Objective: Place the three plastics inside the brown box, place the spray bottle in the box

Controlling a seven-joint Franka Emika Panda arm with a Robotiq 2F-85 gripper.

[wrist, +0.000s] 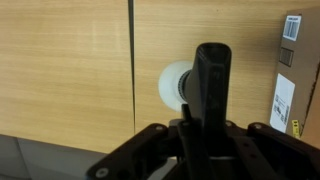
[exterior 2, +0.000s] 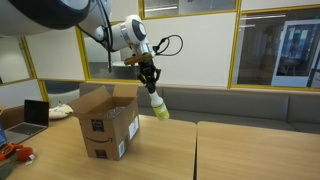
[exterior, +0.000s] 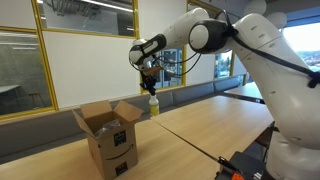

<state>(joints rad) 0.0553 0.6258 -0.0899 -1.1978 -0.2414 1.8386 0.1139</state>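
My gripper (exterior: 152, 88) (exterior 2: 151, 84) is shut on the dark top of the spray bottle (exterior: 154, 104) (exterior 2: 160, 108), which hangs in the air with its yellowish body below the fingers. It hangs to the right of the brown box (exterior: 108, 135) (exterior 2: 105, 124) and a little higher than the open flaps, not over the opening. In the wrist view the bottle (wrist: 176, 84) shows as a pale round shape behind the dark closed fingers (wrist: 212, 85), with a corner of the box (wrist: 292, 70) at the right edge. The plastics are visible inside the open box.
The box stands on a light wooden table (exterior: 200, 125) (exterior 2: 250, 150) made of joined tops with dark seams. A laptop (exterior 2: 35, 112) and an orange item (exterior 2: 12, 153) lie at the table's left. Glass-walled rooms stand behind.
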